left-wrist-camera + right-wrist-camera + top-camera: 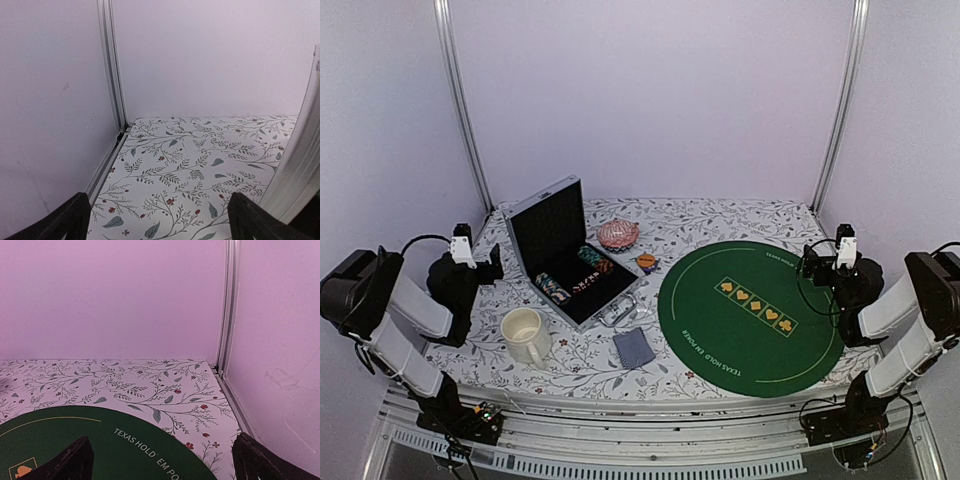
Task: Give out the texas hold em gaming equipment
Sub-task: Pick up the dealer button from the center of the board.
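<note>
An open metal case (570,262) at the table's middle left holds rows of striped poker chips (588,264). A grey-blue folded cloth lies in front of it. Small orange and purple discs (646,263) lie right of the case. A round green poker mat (750,315) marked TEXAS HOLD'EM covers the right side and also shows in the right wrist view (100,450). My left gripper (495,262) is open and empty at the far left, over bare tablecloth (170,190). My right gripper (810,262) is open and empty over the mat's far right edge.
A cream mug (525,335) stands in front of the case. A pink striped round object (618,235) lies behind the case. Walls and metal posts (460,110) close in the table on three sides. The case lid's edge (300,165) shows at the right of the left wrist view.
</note>
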You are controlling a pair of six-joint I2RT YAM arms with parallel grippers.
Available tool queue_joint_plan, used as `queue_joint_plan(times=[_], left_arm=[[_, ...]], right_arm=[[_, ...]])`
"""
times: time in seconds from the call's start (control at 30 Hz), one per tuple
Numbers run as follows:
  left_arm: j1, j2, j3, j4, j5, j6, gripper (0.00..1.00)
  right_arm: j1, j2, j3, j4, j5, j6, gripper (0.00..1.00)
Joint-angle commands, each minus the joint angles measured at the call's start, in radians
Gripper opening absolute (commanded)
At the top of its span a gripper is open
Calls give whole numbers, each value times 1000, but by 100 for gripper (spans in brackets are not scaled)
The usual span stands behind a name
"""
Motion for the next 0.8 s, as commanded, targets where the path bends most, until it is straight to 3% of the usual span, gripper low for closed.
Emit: queue_joint_plan(times=[0.0, 0.3, 0.37, 0.43, 0.53, 0.67, 0.77], left_arm=[[5, -2, 8, 3, 1, -4, 98], [18, -4, 11, -8, 5, -21, 98], [18, -33, 13, -11, -30, -24, 98], [18, -156, 67, -199, -172, -87, 98], [18, -337, 174, -494, -334, -142, 98], [16, -550, 277, -718, -318, -229, 98], [11, -664, 345, -851, -185, -259, 98]], right_arm=[[4, 4, 11, 8, -8, 3, 99], [-5, -3, 22, -12, -30, 8, 99], [-4, -58, 65, -117, -29, 5, 99], [-4, -153, 141, -333, 7, 15, 99], [-6, -283, 188, -399, -49, 71, 99], [-6, -387, 274, -455, -220, 221, 99], [-3, -373, 410, -581, -513, 363, 99]])
